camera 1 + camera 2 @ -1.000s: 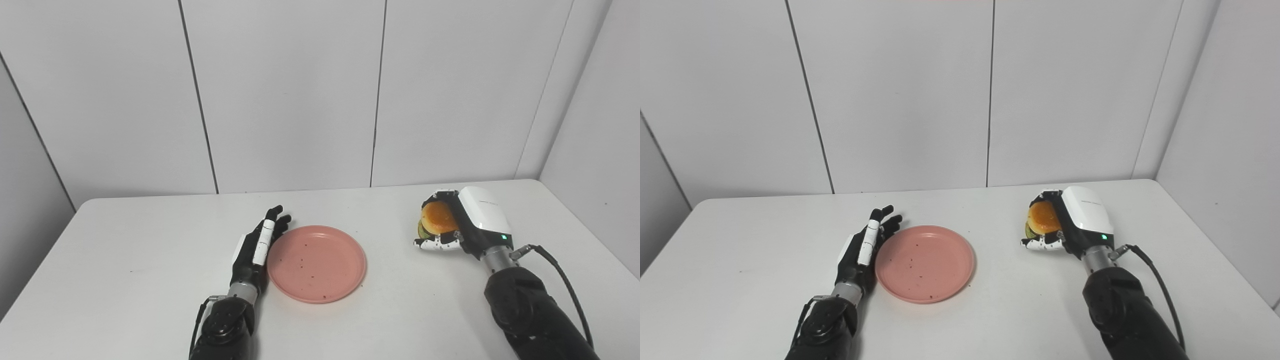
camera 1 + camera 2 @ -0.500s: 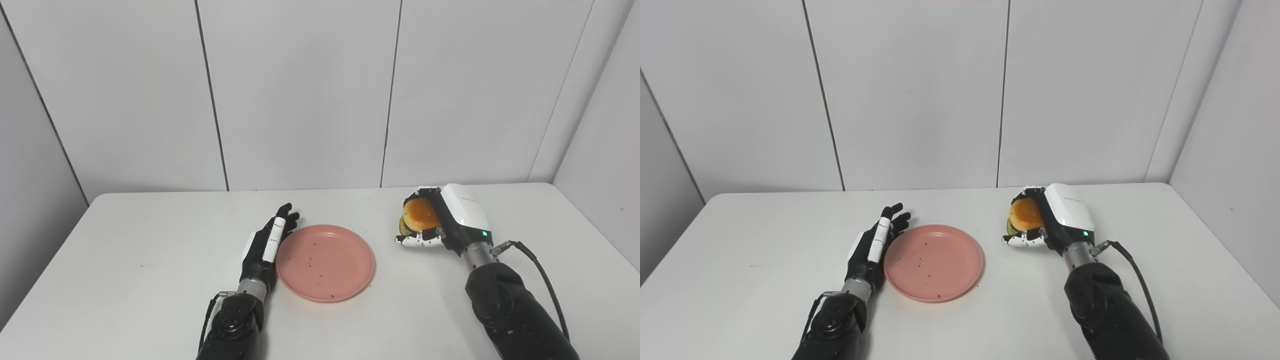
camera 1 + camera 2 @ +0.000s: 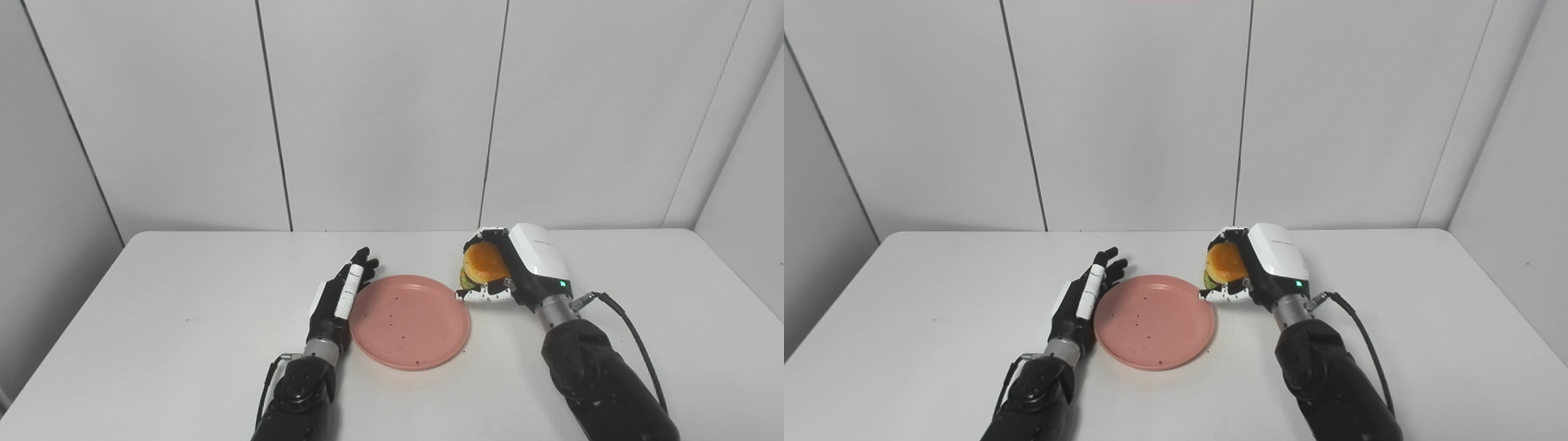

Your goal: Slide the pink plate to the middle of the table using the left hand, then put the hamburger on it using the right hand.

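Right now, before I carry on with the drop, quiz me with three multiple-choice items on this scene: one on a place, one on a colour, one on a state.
1. Where is the hamburger?
A. Lying on the plate
B. In the right hand, by the plate's right rim
C. On the table's left end

2. What colour is the plate?
A. Pink
B. Blue
C. Green

3. How is the left hand?
A. Closed on the plate's rim
B. Holding the hamburger
C. Open, fingers straight, along the plate's left edge

Answers:
1 B: the right hand wraps the bun just right of the plate, which holds only dark specks.
2 A: the whole dish is pink against the white table.
3 C: its fingers point away from the robot beside the rim and hold nothing.
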Available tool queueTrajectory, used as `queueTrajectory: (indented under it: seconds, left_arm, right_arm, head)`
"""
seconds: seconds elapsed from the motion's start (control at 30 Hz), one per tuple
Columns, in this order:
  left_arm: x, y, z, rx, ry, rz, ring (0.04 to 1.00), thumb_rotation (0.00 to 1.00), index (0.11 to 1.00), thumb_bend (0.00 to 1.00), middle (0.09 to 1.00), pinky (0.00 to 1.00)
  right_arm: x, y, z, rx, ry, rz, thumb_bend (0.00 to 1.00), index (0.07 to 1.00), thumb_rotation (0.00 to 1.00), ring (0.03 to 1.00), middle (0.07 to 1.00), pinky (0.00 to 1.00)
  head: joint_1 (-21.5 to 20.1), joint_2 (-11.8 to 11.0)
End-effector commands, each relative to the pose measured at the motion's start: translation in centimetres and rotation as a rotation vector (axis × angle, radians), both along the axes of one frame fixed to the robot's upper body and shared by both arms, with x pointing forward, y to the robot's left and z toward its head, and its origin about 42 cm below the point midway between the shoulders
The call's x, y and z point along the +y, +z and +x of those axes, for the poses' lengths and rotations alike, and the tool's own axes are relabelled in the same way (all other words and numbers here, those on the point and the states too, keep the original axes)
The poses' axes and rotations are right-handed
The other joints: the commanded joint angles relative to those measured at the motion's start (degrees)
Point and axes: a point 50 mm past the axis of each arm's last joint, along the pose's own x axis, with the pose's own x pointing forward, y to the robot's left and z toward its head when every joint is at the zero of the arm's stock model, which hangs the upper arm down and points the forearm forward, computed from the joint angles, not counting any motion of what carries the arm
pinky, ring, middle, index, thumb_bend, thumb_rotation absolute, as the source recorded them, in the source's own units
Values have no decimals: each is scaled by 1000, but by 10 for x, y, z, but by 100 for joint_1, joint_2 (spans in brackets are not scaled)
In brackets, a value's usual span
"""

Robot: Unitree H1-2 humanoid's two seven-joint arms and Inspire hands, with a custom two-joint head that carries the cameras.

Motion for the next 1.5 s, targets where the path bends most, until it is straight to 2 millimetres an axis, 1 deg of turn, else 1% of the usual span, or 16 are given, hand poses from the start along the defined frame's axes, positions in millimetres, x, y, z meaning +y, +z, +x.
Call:
queueTrajectory:
  seconds: [0.0,0.1,0.23,0.3,0.4,0.47,0.53,0.6,0.7,0.87,1.0,1.1,1.13,1.2,1.3,1.47]
  left_arm:
    - [-13,-5,-1,44,-36,12,913,920,873,864,866,910]
    - [-13,-6,-1,43,-36,9,920,916,870,857,872,890]
    - [-14,-7,-1,39,-40,14,929,914,867,860,867,872]
    - [-14,-8,-1,42,-41,10,934,913,868,862,867,880]
    - [-15,-8,-2,45,-38,6,939,911,867,867,859,888]
    - [-16,-8,-2,46,-35,4,938,911,865,866,857,885]
    - [-16,-8,-3,48,-33,-2,944,916,862,873,860,888]
    - [-16,-8,-3,50,-32,-9,939,924,856,869,856,893]
    - [-15,-8,-4,48,-33,-17,928,935,857,859,851,899]
    - [-13,-9,-5,47,-27,-2,920,961,854,855,846,872]
    - [-12,-10,-5,47,-24,6,917,964,850,861,847,851]
    - [-13,-11,-6,45,-26,12,919,970,849,860,851,849]
    - [-13,-11,-7,44,-27,9,925,974,845,865,857,856]
    - [-14,-12,-8,44,-27,1,928,973,841,871,867,869]
    - [-15,-12,-9,42,-30,-11,933,973,850,869,878,885]
    - [-14,-13,-10,43,-23,-9,947,967,838,868,880,866]
  right_arm:
    - [13,34,9,-116,47,14,525,490,4,414,471,350]
    - [22,31,10,-112,62,22,524,481,3,438,497,372]
    - [33,28,11,-111,90,28,526,485,2,387,467,329]
    - [38,26,12,-108,99,28,526,482,2,392,479,335]
    - [46,23,12,-92,111,17,520,461,2,448,524,373]
    - [49,21,12,-83,116,9,519,459,2,456,529,378]
    - [53,19,13,-68,120,1,522,477,4,520,502,423]
    - [55,17,14,-58,124,-10,518,462,3,497,533,409]
    - [60,15,15,-53,129,-20,524,478,3,420,498,349]
    - [71,14,16,-35,140,-19,520,471,3,434,529,341]
    - [79,15,15,-23,177,11,525,485,1,335,434,255]
    - [85,16,15,-18,192,23,526,485,1,364,456,281]
    - [87,17,14,-15,197,25,522,474,1,404,495,318]
    - [91,18,14,-12,204,21,521,467,0,442,520,360]
    - [93,16,13,-10,212,14,524,479,0,419,500,346]
    - [95,9,14,11,211,2,520,458,0,465,531,387]
  head:
    - [2,0]
    - [11,0]
    - [47,7]
    - [72,9]
    - [98,12]
    - [109,16]
    - [120,21]
    - [133,31]
    - [143,51]
    - [120,58]
    - [125,65]
    - [133,87]
    - [137,96]
    - [148,113]
    - [153,120]
    - [138,139]
